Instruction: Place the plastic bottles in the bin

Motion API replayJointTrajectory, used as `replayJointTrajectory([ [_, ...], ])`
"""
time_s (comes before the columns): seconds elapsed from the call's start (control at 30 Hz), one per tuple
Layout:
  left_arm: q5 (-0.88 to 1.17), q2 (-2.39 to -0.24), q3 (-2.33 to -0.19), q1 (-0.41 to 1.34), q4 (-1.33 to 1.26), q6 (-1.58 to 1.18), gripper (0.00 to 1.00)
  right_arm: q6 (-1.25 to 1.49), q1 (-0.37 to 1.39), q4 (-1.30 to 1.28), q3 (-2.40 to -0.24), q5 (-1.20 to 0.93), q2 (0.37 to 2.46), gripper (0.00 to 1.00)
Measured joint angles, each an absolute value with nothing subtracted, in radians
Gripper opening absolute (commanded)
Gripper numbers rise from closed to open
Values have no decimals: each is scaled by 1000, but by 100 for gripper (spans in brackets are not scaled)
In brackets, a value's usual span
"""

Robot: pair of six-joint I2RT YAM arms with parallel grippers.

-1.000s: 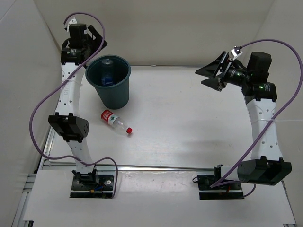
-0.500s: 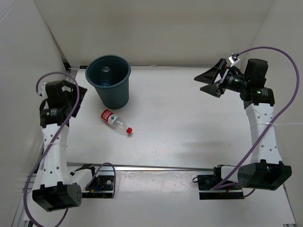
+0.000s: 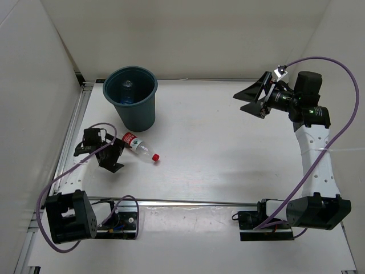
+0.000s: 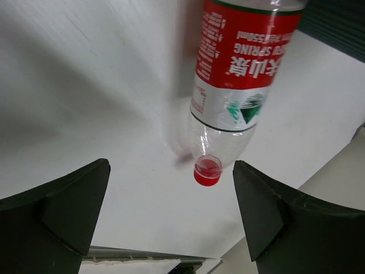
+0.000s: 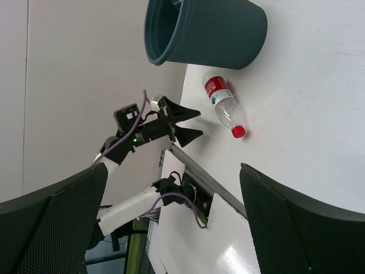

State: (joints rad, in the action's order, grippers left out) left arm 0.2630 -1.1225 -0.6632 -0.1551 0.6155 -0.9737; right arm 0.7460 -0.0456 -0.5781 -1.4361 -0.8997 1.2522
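Note:
A clear bottle with red label and red cap (image 3: 138, 147) lies on the white table, in front of the dark teal bin (image 3: 131, 97). It also shows in the left wrist view (image 4: 239, 85) and the right wrist view (image 5: 223, 107). A clear bottle (image 3: 128, 89) lies inside the bin. My left gripper (image 3: 116, 151) is open and low, just left of the red-label bottle, holding nothing. My right gripper (image 3: 249, 99) is open and empty, raised at the far right, well away from the bottle. The bin shows in the right wrist view (image 5: 222, 34).
White walls close in the table at the left, back and right. A metal rail (image 3: 188, 201) runs along the near edge, with both arm bases in front of it.
My left arm has swung down from beside the bin to the table, its gripper now just left of the red-label bottle. The right gripper has barely moved.

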Motion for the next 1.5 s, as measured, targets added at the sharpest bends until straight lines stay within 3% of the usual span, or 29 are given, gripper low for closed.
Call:
replayJointTrajectory([
  [0.5, 234, -1425, -867, 7, 513, -907, 100, 721, -46, -582, -1436, -920, 1252, 100],
  [0.83, 210, -1558, -852, 24, 505, -894, 100, 709, -46, -582, -1436, -924, 1260, 100],
  [1.17, 200, -1565, -828, 23, 503, -872, 62, 702, -46, -587, -1434, -927, 1280, 100],
  [1.3, 191, -1481, -765, 21, 502, -868, 61, 702, -46, -591, -1427, -927, 1291, 100],
  [1.5, 109, -1192, -772, -17, 680, -857, 63, 699, -46, -594, -1422, -927, 1292, 100],
])
